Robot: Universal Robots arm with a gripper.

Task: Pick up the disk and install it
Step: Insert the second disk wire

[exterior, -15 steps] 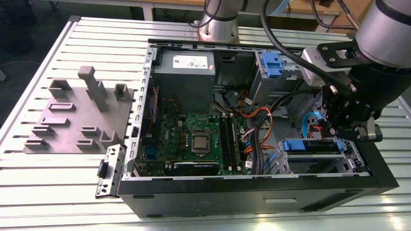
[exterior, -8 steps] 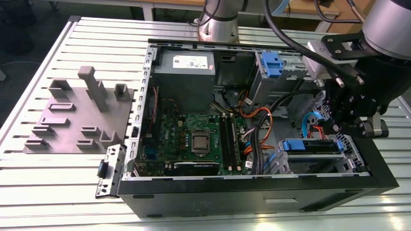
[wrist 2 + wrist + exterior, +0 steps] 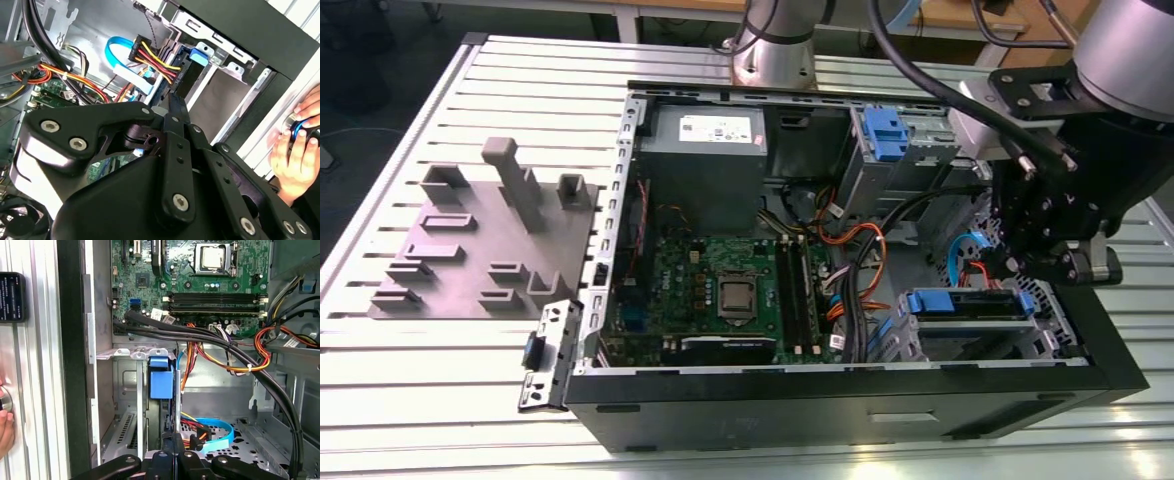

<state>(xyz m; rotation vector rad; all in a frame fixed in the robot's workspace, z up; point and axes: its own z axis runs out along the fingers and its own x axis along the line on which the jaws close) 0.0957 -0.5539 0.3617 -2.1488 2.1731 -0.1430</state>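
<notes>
exterior view / case: open computer case (image 3: 854, 250) lies on the slatted desk (image 3: 400, 400), with the motherboard (image 3: 720, 290) facing up.
exterior view / disk: the disk (image 3: 970, 305) is already inside the case, in the drive bay at the near corner on the exterior view's right. Its blue tabs show at the two ends and the dark body between them.
exterior view / end effector: the end effector (image 3: 1014, 265) hangs just over the far edge of the disk, inside the case walls.
exterior view / tray: grey slotted tray (image 3: 480, 250) sits on the exterior view's left, well apart from the case.
second wrist view / end effector: the end effector (image 3: 176, 105) is narrow, its tips drawn almost together into a point. The tips are right at the dark edge of the disk (image 3: 192, 70), below its blue tab.
second wrist view / cables: the power plug (image 3: 150, 52) with red and yellow wires and the blue ribbon cable (image 3: 117, 52) lie just beside the disk. I can't tell whether either is plugged in.
second wrist view / person: a hand (image 3: 295, 150) rests on a button on the desk outside the case.
first wrist view / disk: the disk (image 3: 161, 382) is seen edge-on, upright between the bay's metal walls.
first wrist view / end effector: the end effector (image 3: 176, 437) is narrow and in line with the disk's edge. I can't tell whether it pinches the disk or only touches it.
progress: my read is that the pick-up is done and the disk is in its bay. Full seating and release are not confirmed.
</notes>
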